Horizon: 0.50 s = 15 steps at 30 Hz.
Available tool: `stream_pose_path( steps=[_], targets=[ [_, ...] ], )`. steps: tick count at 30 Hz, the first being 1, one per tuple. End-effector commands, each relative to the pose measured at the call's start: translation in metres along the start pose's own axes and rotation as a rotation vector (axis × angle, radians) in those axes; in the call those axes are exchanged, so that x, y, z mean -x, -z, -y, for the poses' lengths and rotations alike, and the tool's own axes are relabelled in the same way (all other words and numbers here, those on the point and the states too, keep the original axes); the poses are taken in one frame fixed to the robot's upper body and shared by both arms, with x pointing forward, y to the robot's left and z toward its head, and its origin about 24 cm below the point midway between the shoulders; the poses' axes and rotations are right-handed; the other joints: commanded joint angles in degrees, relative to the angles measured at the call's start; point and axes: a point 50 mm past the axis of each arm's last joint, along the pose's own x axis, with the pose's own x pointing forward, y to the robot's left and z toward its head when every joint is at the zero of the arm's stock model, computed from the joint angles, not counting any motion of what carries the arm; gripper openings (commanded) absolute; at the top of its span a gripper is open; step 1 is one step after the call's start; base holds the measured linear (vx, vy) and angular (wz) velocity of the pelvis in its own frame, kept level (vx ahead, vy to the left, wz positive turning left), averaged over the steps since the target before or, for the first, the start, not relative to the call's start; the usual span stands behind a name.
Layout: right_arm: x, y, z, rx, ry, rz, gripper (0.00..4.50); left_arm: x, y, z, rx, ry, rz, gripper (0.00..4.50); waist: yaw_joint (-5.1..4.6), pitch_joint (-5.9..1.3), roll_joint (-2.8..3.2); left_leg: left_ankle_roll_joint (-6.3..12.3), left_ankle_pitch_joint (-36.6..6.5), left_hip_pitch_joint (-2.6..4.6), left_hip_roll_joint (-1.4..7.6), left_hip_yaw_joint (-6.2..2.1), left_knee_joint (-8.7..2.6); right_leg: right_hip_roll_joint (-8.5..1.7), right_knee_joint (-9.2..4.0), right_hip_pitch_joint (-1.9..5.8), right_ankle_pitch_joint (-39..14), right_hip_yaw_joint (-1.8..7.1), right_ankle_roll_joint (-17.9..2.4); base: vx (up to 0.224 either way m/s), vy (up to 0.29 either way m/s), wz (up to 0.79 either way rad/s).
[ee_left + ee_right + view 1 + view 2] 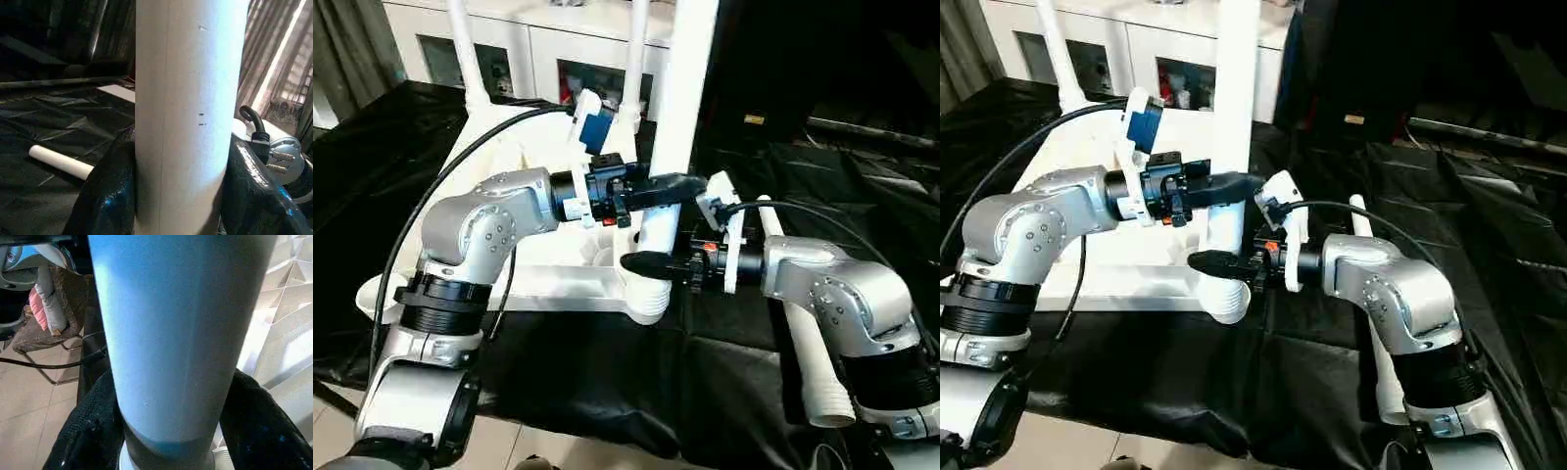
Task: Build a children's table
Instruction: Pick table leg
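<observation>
The children's table (558, 279) lies upside down on the black cloth, its ribbed underside (288, 293) facing up. Two white legs (465, 49) (636, 59) stand in its far corner sockets. A third leg (685, 78) stands upright at the near right corner socket. My left gripper (674, 186) is shut on this leg from the left, partway up. Just above the socket, my right gripper (644, 262) is shut on the same leg's lower end. Black fingers (110, 191) press against both sides of the tube (186, 117). Another leg (808, 352) lies loose on the cloth to the right.
A white glass-door cabinet (538, 49) stands behind the big black-draped table (597, 382). A black cable (440, 186) loops over my left arm. A chair on a tiled floor (34, 377) lies beyond the table's near edge.
</observation>
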Motion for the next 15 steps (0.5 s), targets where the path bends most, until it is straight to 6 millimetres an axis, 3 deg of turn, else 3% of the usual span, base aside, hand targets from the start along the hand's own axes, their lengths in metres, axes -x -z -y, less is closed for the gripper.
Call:
stream_pose_path(
  steps=[1,6,7,9,11,15],
  targets=[
    [0.0039,0.0009,0.0025,-0.006,0.016,0.002,2.66,-0.0042,-0.0048,0.0061,-0.028,0.041,-0.006,1.86,0.18,-4.06,0.78,-2.69,-10.8,0.88,0.35,0.17,-3.56,-2.78,-4.05,3.28,-9.6,1.38,-9.9,0.0,0.0,0.0],
    [0.0039,0.0011,0.0024,-0.008,0.017,0.004,2.66,-0.0032,-0.0048,0.0056,-0.029,0.043,-0.011,1.86,0.16,-4.04,0.92,-2.78,-11.2,0.95,0.35,0.17,-3.58,-2.73,-4.06,3.22,-9.4,1.36,-10.2,0.0,0.0,0.0],
    [0.0038,0.0011,0.0024,-0.008,0.017,0.004,2.32,-0.0031,-0.0048,0.0055,-0.03,0.043,-0.011,1.86,0.17,-4.06,0.87,-2.82,-11.1,0.91,0.34,0.14,-3.57,-2.75,-4.04,3.3,-9.5,1.36,-10.1,0.0,0.0,0.0],
    [0.004,0.0011,0.0021,-0.012,0.016,0.006,2.29,-0.0025,-0.0055,0.0053,-0.031,0.044,-0.011,1.86,0.16,-4.1,1.02,-2.79,-11.0,0.93,0.36,0.12,-3.56,-2.73,-3.97,3.29,-8.8,1.35,-10.2,0.0,0.0,0.0],
    [0.0041,0.0014,0.0018,-0.012,0.015,0.006,1.98,-0.0025,-0.0057,0.0053,-0.031,0.046,-0.009,1.86,0.16,-4.09,0.96,-2.78,-11.0,0.94,0.36,0.13,-3.57,-2.73,-3.97,3.29,-8.7,1.34,-10.3,0.0,0.0,0.0],
    [0.0038,0.002,0.0017,-0.014,0.015,0.004,1.92,-0.0025,-0.0055,0.0057,-0.032,0.051,-0.007,1.86,0.18,-4.09,0.96,-2.8,-11.0,0.95,0.35,0.14,-3.56,-2.74,-4.0,3.28,-9.1,1.36,-10.3,0.0,0.0,0.0]
  ],
)
